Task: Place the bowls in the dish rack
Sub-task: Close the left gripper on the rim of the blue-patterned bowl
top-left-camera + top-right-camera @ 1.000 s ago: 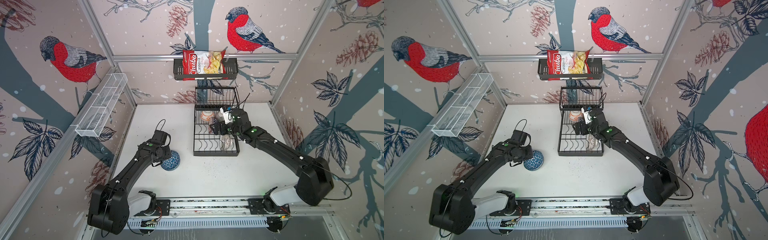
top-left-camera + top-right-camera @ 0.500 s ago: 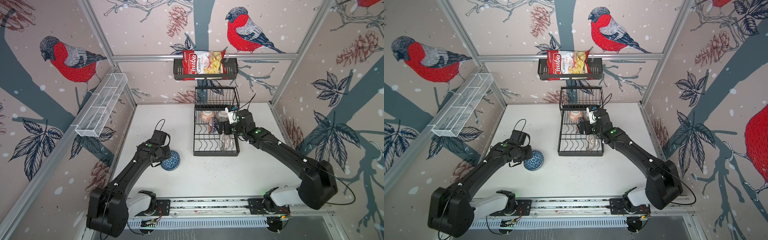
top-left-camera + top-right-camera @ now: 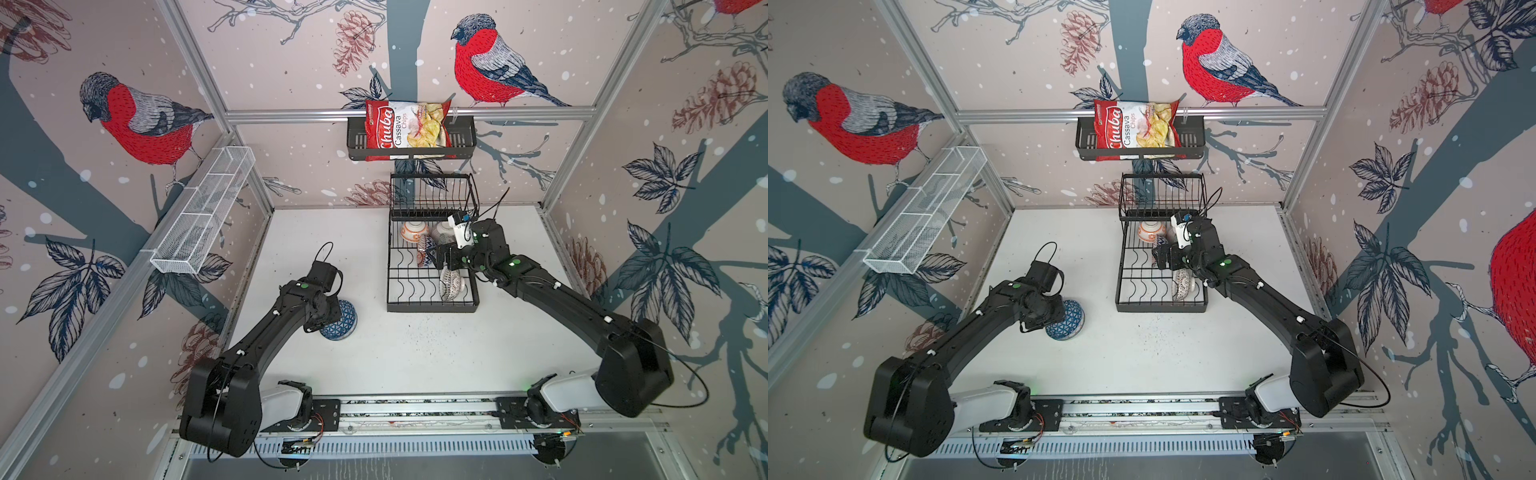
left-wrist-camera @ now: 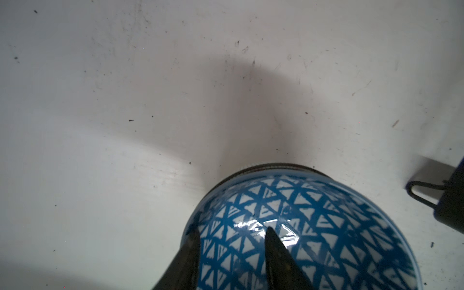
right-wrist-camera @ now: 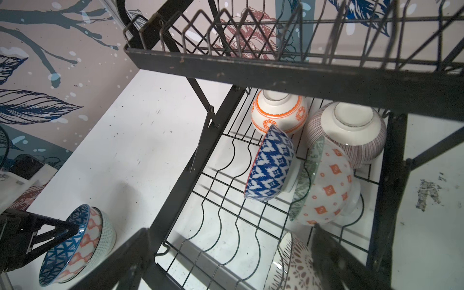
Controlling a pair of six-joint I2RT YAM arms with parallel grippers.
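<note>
Bowl (image 4: 301, 221) apparently at left end effector (image 4: 231, 229)

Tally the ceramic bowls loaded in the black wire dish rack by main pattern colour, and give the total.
Orange-patterned: 2, the floral bowl and the diamond bowl
Blue zigzag bowl: 1
Pink-lined bowl: 1
Dark dotted bowl: 1
Total in the dish rack: 5

Red-and-white chips bag (image 3: 407, 126) at twelve o'clock in both top views (image 3: 1136, 131), white script "Chuba" on its red panel, "Cassava Chips" in dark letters alongside, lettering running sideways, bag standing in the black slotted shelf (image 3: 464, 139)
</note>
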